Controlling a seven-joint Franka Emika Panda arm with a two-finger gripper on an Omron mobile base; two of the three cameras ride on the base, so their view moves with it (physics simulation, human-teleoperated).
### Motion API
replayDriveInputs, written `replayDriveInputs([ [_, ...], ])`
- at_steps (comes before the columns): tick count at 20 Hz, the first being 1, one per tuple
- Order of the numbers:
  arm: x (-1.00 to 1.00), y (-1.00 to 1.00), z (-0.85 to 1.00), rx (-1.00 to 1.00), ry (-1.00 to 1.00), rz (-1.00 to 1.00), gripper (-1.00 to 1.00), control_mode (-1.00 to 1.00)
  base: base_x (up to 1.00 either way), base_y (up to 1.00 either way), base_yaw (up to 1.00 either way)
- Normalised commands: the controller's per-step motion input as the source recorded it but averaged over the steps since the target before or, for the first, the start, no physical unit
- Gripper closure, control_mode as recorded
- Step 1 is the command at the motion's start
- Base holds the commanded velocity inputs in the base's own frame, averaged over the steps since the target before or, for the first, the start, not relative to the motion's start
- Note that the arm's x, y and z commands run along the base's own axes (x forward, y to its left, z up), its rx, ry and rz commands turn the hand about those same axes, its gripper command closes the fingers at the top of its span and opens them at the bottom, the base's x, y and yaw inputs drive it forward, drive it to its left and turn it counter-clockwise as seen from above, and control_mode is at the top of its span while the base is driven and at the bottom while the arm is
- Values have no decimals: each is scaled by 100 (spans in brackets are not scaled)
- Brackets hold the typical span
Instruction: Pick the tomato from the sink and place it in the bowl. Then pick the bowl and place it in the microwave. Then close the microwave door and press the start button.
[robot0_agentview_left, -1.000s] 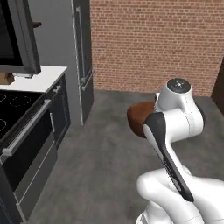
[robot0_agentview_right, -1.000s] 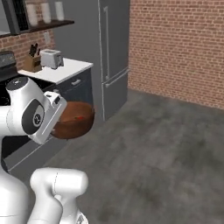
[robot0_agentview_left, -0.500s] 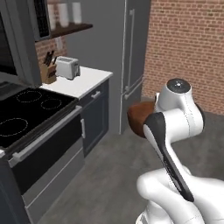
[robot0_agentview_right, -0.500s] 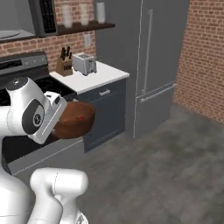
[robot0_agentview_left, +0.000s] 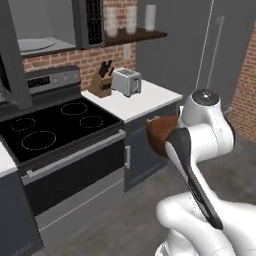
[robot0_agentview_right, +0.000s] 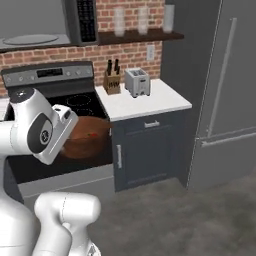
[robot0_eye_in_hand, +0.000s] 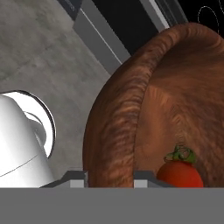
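My gripper (robot0_eye_in_hand: 109, 178) is shut on the rim of the reddish-brown bowl (robot0_eye_in_hand: 166, 100), one finger on each side of the wall. The tomato (robot0_eye_in_hand: 179, 173), red with a green stem, lies inside the bowl. I carry the bowl (robot0_agentview_left: 159, 132) at chest height in front of the arm, beside the stove's right end; it also shows as the bowl (robot0_agentview_right: 90, 137). The microwave (robot0_agentview_left: 45, 30) hangs above the stove with its cavity open and a glass plate inside. Its keypad strip (robot0_agentview_left: 94, 20) is on the right, and the microwave door (robot0_agentview_left: 12, 65) swings out to the left. The sink is out of view.
A black stove (robot0_agentview_left: 55, 125) with several burners stands below the microwave. Right of it, a white counter (robot0_agentview_left: 132, 100) holds a knife block (robot0_agentview_left: 102, 82) and a toaster (robot0_agentview_left: 126, 81). A shelf (robot0_agentview_right: 140, 35) with glasses hangs above. A tall grey fridge (robot0_agentview_right: 220, 90) stands at the right.
The whole scene has swung across both base views as the base moved, so the stove, counter and open microwave now stand in front. The bowl stays in my gripper, unchanged.
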Motion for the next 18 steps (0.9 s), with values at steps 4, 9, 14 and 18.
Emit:
replayDriveInputs([
  [4,0,0,0,0,0,0,100,100,49,0,65],
  [9,0,0,0,0,0,0,100,100,69,3,46],
  [14,0,0,0,0,0,0,100,100,68,-9,18],
  [18,0,0,0,0,0,0,100,100,61,2,1],
])
